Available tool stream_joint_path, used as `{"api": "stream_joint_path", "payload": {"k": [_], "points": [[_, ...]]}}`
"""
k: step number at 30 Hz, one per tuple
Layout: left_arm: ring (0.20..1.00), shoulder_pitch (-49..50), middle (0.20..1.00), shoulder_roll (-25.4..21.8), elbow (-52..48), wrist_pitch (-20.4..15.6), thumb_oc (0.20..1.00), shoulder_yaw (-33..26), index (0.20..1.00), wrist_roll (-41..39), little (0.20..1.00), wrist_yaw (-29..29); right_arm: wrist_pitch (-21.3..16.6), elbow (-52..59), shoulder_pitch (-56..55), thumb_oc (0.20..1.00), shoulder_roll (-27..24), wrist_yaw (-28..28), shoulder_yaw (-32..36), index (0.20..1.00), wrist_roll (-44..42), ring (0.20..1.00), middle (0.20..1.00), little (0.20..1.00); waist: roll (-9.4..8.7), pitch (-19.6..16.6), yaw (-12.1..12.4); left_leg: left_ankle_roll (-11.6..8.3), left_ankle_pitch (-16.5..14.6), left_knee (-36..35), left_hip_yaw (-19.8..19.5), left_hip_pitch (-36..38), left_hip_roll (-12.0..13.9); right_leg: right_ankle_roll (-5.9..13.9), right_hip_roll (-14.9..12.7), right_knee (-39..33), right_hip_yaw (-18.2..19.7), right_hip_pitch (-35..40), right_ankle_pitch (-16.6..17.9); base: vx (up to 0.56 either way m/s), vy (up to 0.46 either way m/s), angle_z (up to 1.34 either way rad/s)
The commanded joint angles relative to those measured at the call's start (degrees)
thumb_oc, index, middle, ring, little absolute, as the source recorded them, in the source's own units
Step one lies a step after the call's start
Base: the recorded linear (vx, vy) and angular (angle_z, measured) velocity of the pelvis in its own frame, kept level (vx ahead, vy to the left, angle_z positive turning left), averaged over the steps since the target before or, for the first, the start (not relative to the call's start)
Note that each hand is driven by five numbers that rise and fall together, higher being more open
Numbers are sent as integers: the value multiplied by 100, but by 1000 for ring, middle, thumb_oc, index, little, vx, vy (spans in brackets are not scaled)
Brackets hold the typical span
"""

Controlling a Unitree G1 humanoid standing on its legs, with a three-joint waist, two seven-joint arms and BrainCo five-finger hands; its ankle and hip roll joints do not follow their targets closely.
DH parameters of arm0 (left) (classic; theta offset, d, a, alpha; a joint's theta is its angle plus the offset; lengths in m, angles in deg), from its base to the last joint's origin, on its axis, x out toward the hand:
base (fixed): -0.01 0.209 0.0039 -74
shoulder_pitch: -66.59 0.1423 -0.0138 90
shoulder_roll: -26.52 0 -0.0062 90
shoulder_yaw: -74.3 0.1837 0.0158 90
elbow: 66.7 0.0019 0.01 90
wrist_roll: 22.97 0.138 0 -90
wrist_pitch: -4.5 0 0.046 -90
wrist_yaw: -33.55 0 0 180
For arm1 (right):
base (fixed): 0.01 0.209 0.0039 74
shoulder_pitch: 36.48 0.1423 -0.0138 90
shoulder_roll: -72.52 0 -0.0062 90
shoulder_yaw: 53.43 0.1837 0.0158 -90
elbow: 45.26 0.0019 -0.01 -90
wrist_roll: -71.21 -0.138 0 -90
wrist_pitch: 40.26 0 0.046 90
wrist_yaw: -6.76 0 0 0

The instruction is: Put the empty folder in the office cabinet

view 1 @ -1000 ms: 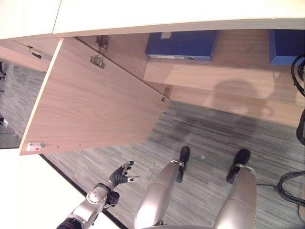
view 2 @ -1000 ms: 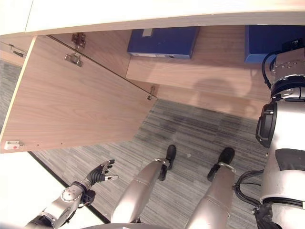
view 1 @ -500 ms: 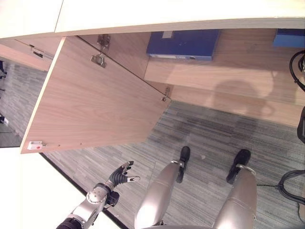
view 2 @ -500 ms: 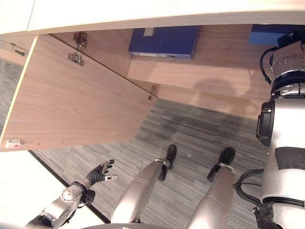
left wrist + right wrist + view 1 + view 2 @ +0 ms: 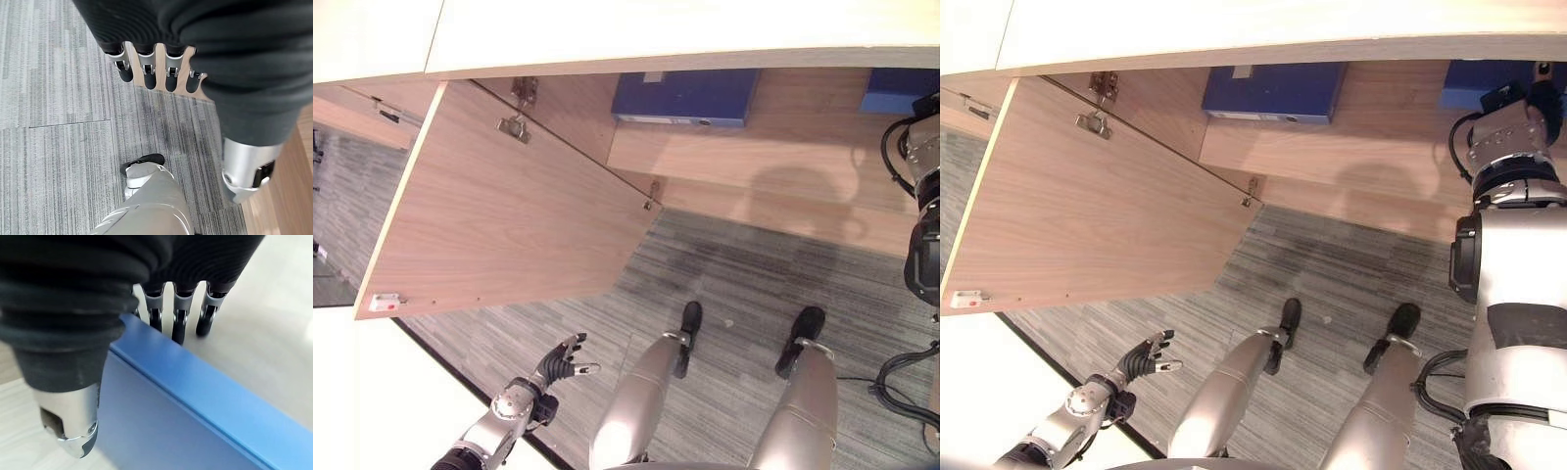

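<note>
The office cabinet (image 5: 783,147) stands open, its wooden door (image 5: 509,215) swung out to my left. At the right end of its shelf is a blue folder (image 5: 1474,83), lying flat. My right hand (image 5: 179,320) is open at this blue folder (image 5: 161,421): the fingers reach over its edge and the thumb lies against its broad face. A second blue folder (image 5: 685,96) lies flat further left on the same shelf. Low at my left side, over the carpet, my left hand (image 5: 563,360) hangs open and empty, its fingers (image 5: 146,73) straight.
The cabinet's pale top (image 5: 656,29) overhangs the shelf. Bare wooden shelf lies between the two folders. The open door juts far out over the grey carpet (image 5: 744,284) on my left. A white surface (image 5: 372,392) fills the lower left corner.
The folder at my right hand has gone deeper under the cabinet top, so less of it shows. My right arm has shifted left, further into view. The left hand has stayed still.
</note>
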Motion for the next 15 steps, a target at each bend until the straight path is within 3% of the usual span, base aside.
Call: {"api": "stream_joint_path", "payload": {"k": [1, 3, 4, 8, 15], "points": [[1000, -75, 1000, -260, 108, -17, 1000, -60, 1000, -293, 1000, -171, -125, 245, 74, 1000, 56, -151, 118, 1000, 191, 1000, 1000, 1000, 3, 312, 81, -64, 179, -751, 116, -2, 182, 589, 112, 613, 268, 790, -1253, 11, 1, -6], [1000, -128, 1000, -231, 141, -18, 1000, -80, 1000, -307, 1000, -211, -289, 337, -241, 1000, 297, -188, 353, 1000, 36, 1000, 1000, 1000, -22, 339, 45, -63, 158, -792, 121, 53, 201, 591, 147, 564, 277, 836, -1265, 0, -3, -12], [1000, -136, 1000, -245, 158, -19, 1000, -92, 1000, -336, 1000, -241, -360, 360, -289, 1000, 394, -238, 382, 1000, -36, 1000, 1000, 1000, -19, 390, 45, -46, 290, -813, 145, 26, 216, 558, 150, 528, 225, 803, -1126, -106, 25, -15], [1000, -166, 1000, -205, 126, 4, 1000, -122, 1000, -442, 1000, -267, -398, 478, -584, 1000, 723, -193, 564, 1000, -131, 1000, 1000, 1000, -32, 449, 13, -40, 329, -897, 148, 95, 236, 547, 192, 421, 221, 856, -1056, -33, 10, -8], [1000, -139, 1000, -288, 201, -19, 1000, -144, 1000, -485, 1000, -170, -332, 266, -804, 1000, 646, -53, 805, 1000, -405, 1000, 1000, 1000, -57, 471, 40, -20, 343, -967, 147, 198, 225, 549, 203, 309, 218, 974, -1026, -3, -1, -1]]}}
